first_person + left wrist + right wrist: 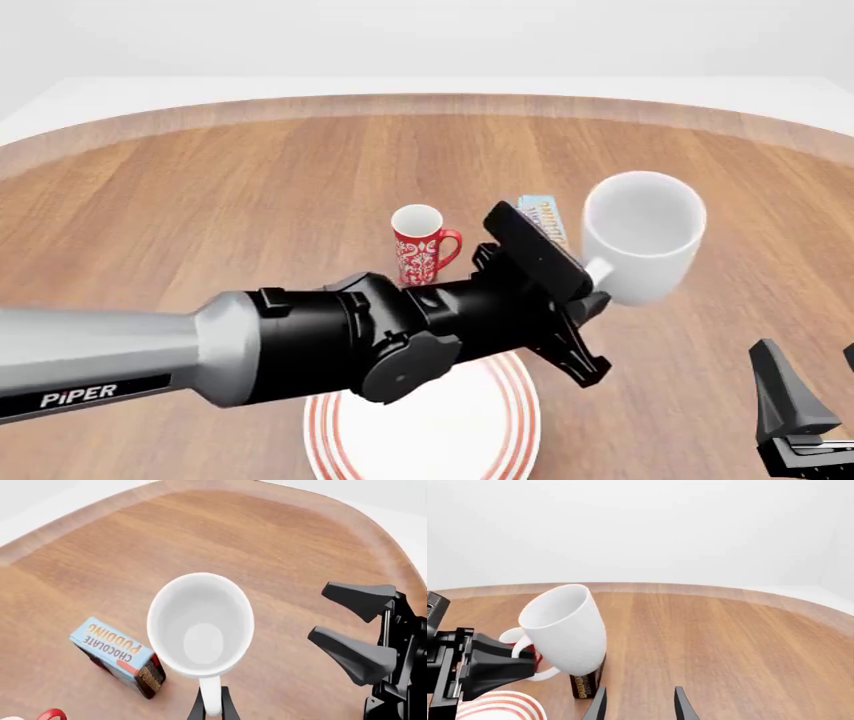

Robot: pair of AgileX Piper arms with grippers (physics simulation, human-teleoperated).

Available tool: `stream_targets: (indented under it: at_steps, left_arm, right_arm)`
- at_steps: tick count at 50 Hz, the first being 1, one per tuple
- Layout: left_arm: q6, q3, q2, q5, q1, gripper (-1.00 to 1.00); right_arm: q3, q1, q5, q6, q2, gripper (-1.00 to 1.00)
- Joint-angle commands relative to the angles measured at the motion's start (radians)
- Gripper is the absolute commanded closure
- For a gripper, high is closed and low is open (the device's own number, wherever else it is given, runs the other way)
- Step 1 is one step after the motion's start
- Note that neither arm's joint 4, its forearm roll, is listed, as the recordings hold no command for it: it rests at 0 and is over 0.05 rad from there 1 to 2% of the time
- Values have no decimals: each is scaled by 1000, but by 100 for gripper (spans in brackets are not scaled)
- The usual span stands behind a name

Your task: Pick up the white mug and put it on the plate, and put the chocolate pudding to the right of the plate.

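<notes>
Left claw (597, 285) is clenched on the handle of the mug (645, 236) and holds it clear of the counter (227, 190). In the left wrist view the handle (210, 695) runs down between the two fingertips (227, 705), and the open mouth of the mug faces the camera; the inside is plain white. In the right wrist view the mug tilts, its rim leaning toward the left claw, its base lower and toward the counter.

Pudding (545, 220) stands on the counter just behind the left claw in the front view, mostly hidden by it; only the top of the blue face shows. In the left wrist view the carton (120, 656) sits beside the mug, below it, not touching. In the right wrist view its dark side (587, 680) shows under the mug's base.

Plate (514, 440) lies on the counter at the near edge of the front view, under the left arm, which covers much of it. The mug hangs to the right of the plate and farther back, not over it.

Red mug (422, 246) stands upright on the counter beyond the plate, left of the pudding.

Right claw (639, 702) is released, fingers apart with nothing between them. It sits low at the near right of the front view (801, 410), well apart from the mug and to the right of the plate.
</notes>
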Motion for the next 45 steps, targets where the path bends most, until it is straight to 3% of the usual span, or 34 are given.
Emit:
stream_targets:
  at_steps: [1,45]
  left_arm:
    - [-4,90,-71,-53,16,100]
    - [-66,348,-210,-182,73,100]
  right_arm:
    - [0,0,0,-1,0,-100]
    - [0,0,0,0,0,-100]
